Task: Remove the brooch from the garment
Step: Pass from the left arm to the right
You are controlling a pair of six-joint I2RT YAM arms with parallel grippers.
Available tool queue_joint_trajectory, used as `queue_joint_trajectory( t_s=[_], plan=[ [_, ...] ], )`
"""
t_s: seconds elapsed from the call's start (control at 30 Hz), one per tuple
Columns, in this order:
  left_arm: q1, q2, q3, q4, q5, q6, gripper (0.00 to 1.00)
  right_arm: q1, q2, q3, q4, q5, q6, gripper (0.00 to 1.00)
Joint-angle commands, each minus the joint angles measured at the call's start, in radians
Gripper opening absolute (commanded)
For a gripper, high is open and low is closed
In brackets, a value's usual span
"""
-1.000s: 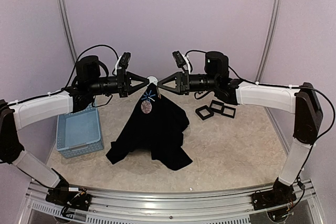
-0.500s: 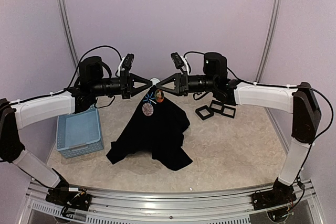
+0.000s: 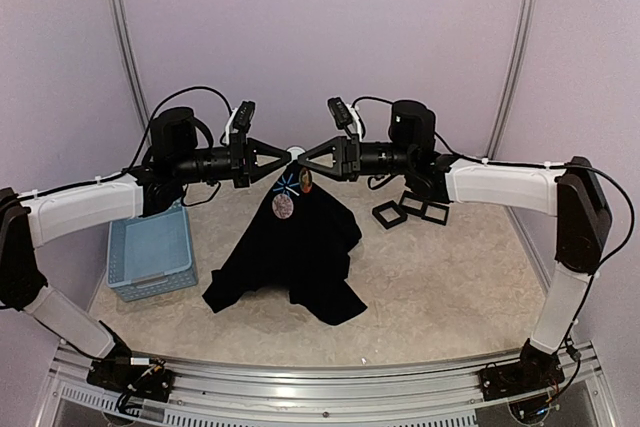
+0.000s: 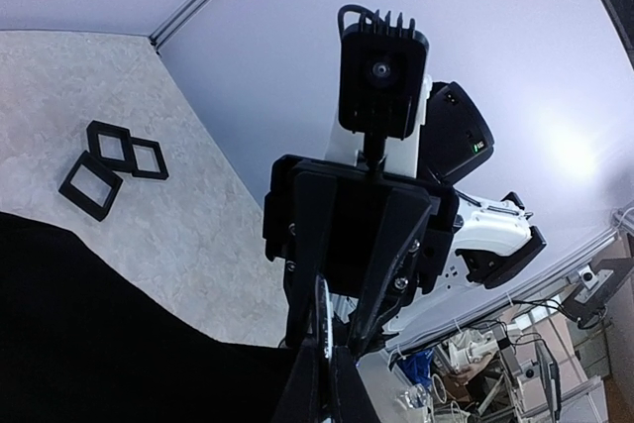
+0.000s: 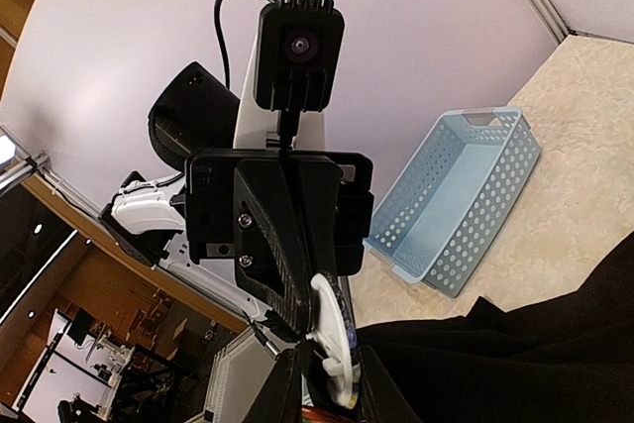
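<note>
Top external view: the garment (image 3: 300,247) hangs by its neck from the closed left jaws, hem on the table (image 3: 450,277), with a grey brooch (image 3: 282,205) and an orange brooch (image 3: 306,182) showing below. The right jaws stand narrow at the neck; whether they grip cannot be told. The basket (image 3: 150,252) lies to the left and the black frames (image 3: 410,209) to the right, both apart from the cloth.

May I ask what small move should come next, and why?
Probably ease the right gripper away from the left gripper: they meet tip to tip at the neck of the lifted garment with a small white piece between them, which a gentle pull might free.
</note>
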Motion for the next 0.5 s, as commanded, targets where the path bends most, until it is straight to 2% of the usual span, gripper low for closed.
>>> queue_joint_trajectory(
  t_s=[0.0,0.47],
  plan=[
    [0.008,-0.023,-0.014,0.071,-0.027,-0.041,0.00,-0.006,-0.007,-0.031,0.091,-0.035,0.034,0.20],
    [0.034,-0.022,-0.065,0.137,-0.046,-0.129,0.00,-0.012,-0.013,-0.047,0.171,-0.063,0.069,0.16]
  ],
)
